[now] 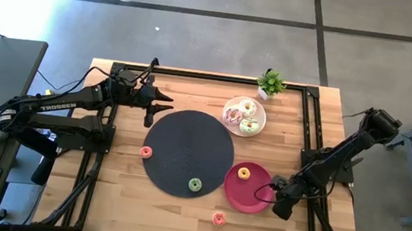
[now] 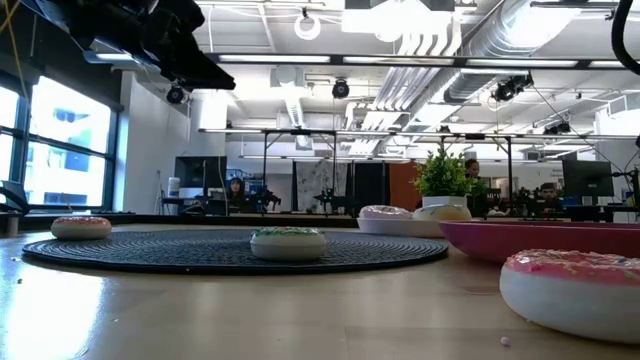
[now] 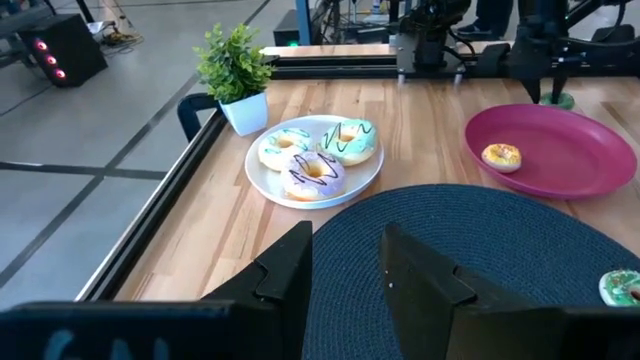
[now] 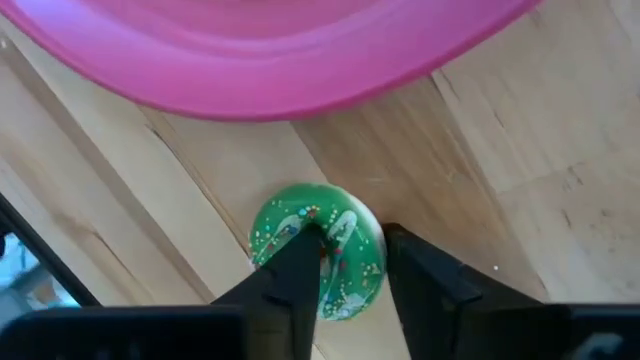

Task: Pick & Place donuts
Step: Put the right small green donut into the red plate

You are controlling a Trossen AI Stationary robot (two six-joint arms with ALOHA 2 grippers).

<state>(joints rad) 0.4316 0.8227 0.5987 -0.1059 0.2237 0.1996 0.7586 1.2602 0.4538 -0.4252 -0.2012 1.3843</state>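
Note:
My right gripper is low at the table, just right of the red plate, closing on a small green sprinkled donut; the gripper hides that donut in the high view. A yellow donut lies on the red plate. Three larger donuts lie on the white plate. Another green donut lies on the black mat. One pink one lies on the wood, another on the mat's left edge. My left gripper hovers open over the mat's far left edge, touching nothing. My right gripper has one side of the green donut's ring between its fingers, one fingertip at the hole and the other at the outer edge. The fingers come from above, pointing down. The donut lies flat on the table beside the red plate's rim.
A small potted plant stands at the far edge beside the white plate. Black frame rails run along the table's sides. Bare wood lies along the near edge and left of the mat.

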